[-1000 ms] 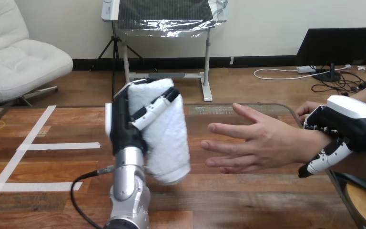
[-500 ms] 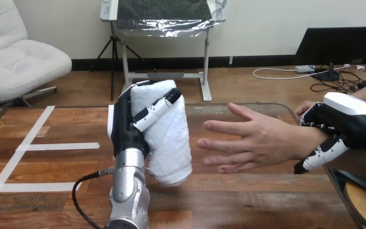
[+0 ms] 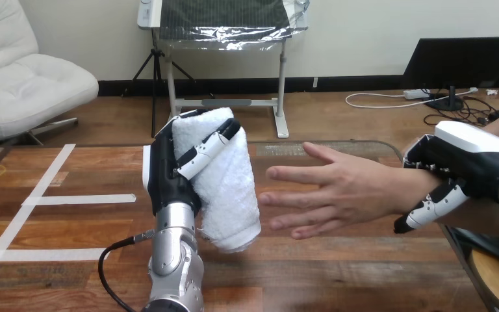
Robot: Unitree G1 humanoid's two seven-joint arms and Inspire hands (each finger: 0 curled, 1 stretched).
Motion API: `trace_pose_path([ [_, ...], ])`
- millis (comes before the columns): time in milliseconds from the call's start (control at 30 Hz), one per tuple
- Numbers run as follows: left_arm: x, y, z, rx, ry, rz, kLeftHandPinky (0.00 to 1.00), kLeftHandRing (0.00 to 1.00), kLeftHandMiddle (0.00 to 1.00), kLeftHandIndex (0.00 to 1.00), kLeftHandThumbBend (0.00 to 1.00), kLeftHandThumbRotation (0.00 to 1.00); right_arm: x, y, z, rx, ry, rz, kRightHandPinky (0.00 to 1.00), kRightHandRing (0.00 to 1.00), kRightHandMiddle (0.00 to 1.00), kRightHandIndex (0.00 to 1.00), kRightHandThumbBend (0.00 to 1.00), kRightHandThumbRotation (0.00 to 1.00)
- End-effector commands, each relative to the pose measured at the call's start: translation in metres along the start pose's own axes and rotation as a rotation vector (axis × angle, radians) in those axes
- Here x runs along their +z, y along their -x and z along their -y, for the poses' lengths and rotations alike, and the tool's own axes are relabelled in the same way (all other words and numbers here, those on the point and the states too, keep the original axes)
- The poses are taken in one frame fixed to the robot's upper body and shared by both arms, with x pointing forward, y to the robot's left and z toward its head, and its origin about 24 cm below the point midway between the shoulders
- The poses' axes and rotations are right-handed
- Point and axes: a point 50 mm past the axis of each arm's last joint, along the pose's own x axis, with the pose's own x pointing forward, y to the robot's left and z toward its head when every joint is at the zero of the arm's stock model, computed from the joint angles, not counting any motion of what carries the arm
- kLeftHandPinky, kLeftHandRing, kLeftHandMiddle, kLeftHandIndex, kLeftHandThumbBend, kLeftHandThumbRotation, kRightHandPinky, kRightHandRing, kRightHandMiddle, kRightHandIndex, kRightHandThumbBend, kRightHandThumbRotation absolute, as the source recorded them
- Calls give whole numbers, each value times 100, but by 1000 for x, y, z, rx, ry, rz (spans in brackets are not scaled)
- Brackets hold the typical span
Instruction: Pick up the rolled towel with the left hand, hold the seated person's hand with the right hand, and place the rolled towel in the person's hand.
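Nearest me, my left arm rises from the bottom edge over the wooden bench (image 3: pixel 338 266). Its left hand (image 3: pixel 166 174) has its fingers (image 3: pixel 203 149) wrapped around the rolled towel (image 3: pixel 232 192), which stands tilted and lifted clear of the bench. Just right of the towel, not touching it, the person's hand (image 3: pixel 351 192) reaches in flat with spread fingers, their tips near the roll. At the right edge, my right hand (image 3: pixel 469 155) curls over the person's wrist, thumb beneath. White tape strips (image 3: pixel 78 199) cross the bench at left.
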Motion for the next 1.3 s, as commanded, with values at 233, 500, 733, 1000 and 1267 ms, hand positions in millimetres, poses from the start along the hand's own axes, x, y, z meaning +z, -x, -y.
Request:
trace_pose_path([
  [233, 68, -20, 151, -298, 350, 177, 33, 39, 43, 42, 80, 0, 40, -15, 29, -117, -35, 149, 24, 31, 37, 37, 91, 22],
  [500, 72, -14, 168, -328, 394, 174, 33, 38, 42, 41, 81, 0, 43, -18, 29, -121, -34, 147, 25, 31, 37, 37, 90, 21],
  [733, 77, -7, 185, -377, 429, 171, 33, 38, 42, 42, 80, 0, 46, -20, 28, -119, -29, 149, 26, 32, 38, 38, 89, 20],
  [1000, 79, -1, 196, -418, 457, 167, 33, 38, 42, 41, 81, 0, 49, -21, 27, -113, -28, 147, 27, 33, 39, 38, 88, 22],
  [1267, 82, 7, 209, -468, 429, 180, 32, 37, 41, 41, 85, 0, 51, -22, 25, -112, -41, 156, 28, 34, 39, 38, 88, 22],
])
